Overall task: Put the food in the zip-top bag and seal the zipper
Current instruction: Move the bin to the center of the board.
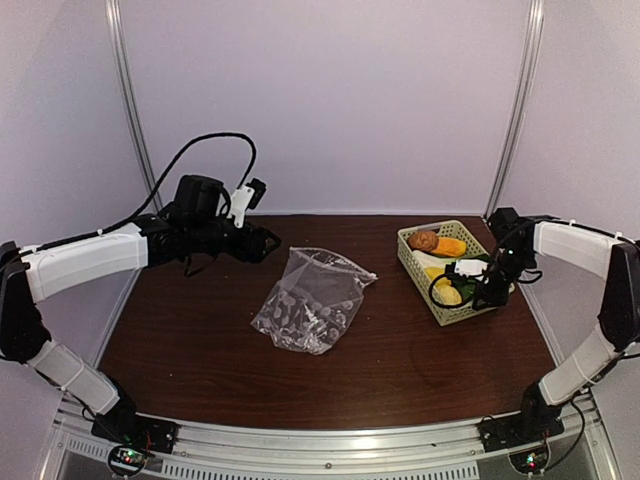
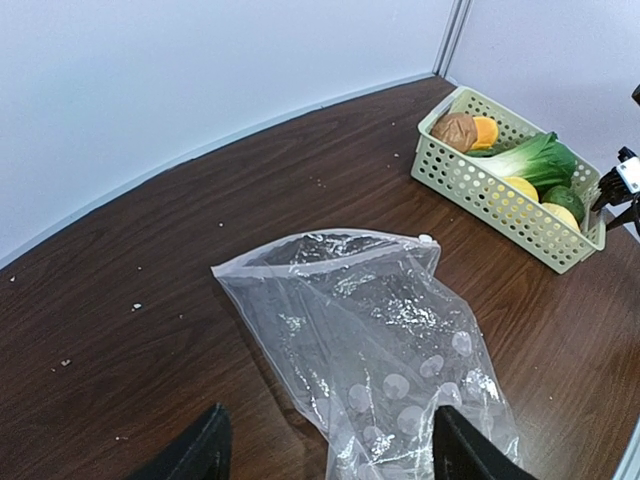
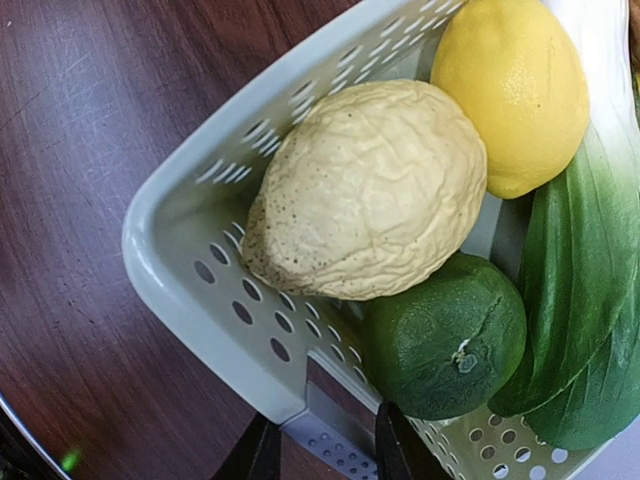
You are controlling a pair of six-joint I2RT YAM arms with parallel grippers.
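Left gripper [image 2: 330, 415]: jaws spread wide with nothing between the fingers; it hangs above the surface, aimed down at the bag.
Under the left gripper: in the left wrist view the near end of the bag [image 2: 380, 340] lies between the two dark fingertips; from above, the gripper sits to the left of the bag and apart from it.
Right gripper [image 3: 322, 425]: jaws only partly apart, astride the middle of the basket's near short wall, one finger outside the wall and one inside. Whether they press on the rim I cannot tell.
Nearest the right gripper: a dark green round fruit [image 3: 445, 335] lies by the middle of that short wall.
Next to it: a pale, wrinkled lemon [image 3: 365, 190] rests on the green fruit and leans on the wall; a smooth lemon [image 3: 515, 90] touches it further in.
Along the basket's side: the bok choy [image 3: 590, 290] lies lengthwise, touching the green fruit and the smooth lemon.
Far end of the basket: a brown round piece [image 2: 455, 128] and an orange piece [image 2: 486, 132] sit side by side, touching.
Food overall: every piece in sight is in the basket.
Bag: clear and crinkled, lying flat near the middle of the surface [image 1: 200, 340], well apart from the basket.
Zipper [image 2: 320, 240]: the strip runs along the bag's far edge; the mouth there looks slightly puffed up.
Basket: pale green with small holes, on the right side of the surface near the back wall.
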